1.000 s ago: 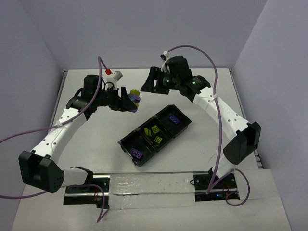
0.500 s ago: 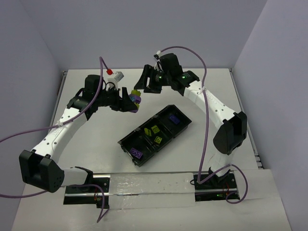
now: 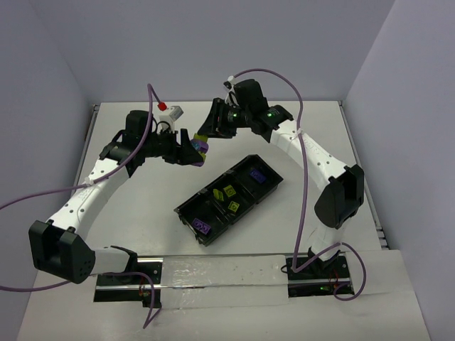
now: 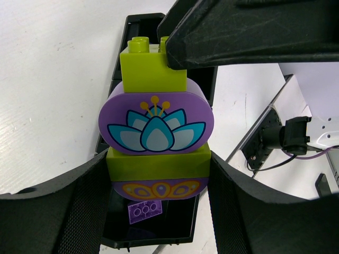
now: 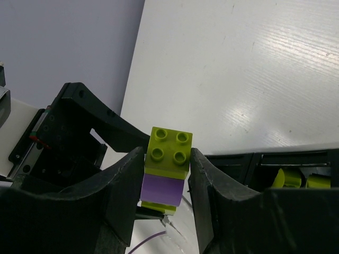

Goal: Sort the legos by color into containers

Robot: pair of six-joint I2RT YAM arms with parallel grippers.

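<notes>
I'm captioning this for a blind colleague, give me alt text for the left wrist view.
A stack of yellow-green and purple lego bricks is clamped between the left fingers, with a right finger against its top brick. Beyond it lies the black tray, one purple brick in a compartment.

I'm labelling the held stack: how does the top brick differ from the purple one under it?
The top brick is yellow-green, boxy and plain; the purple brick is oval with a lotus print. The purple brick is wider, overhanging the top brick on both sides. Both are in one stack, held lower down by the left gripper; the right gripper clasps the top brick.
</notes>
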